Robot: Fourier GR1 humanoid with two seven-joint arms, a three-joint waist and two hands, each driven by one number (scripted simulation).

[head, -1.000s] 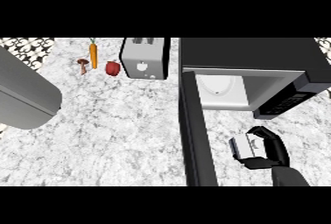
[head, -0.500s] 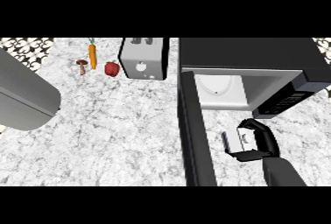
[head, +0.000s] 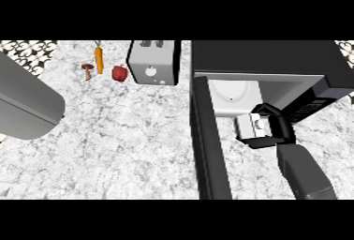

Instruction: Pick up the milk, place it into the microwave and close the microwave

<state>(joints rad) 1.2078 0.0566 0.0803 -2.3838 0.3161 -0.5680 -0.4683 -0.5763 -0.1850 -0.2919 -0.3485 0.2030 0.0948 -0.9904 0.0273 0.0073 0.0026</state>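
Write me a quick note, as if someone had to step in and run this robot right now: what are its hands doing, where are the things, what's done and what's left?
Right hand: curled round the milk carton, holding it at the mouth of the microwave.
Left hand: not in view; only a grey forearm shows at the left edge.
Microwave door: swung wide open, standing out toward the robot. The white turntable inside is bare.
Done: milk picked up and brought to the opening.
Left: set the milk down inside, let go, pull the hand out, swing the door shut.
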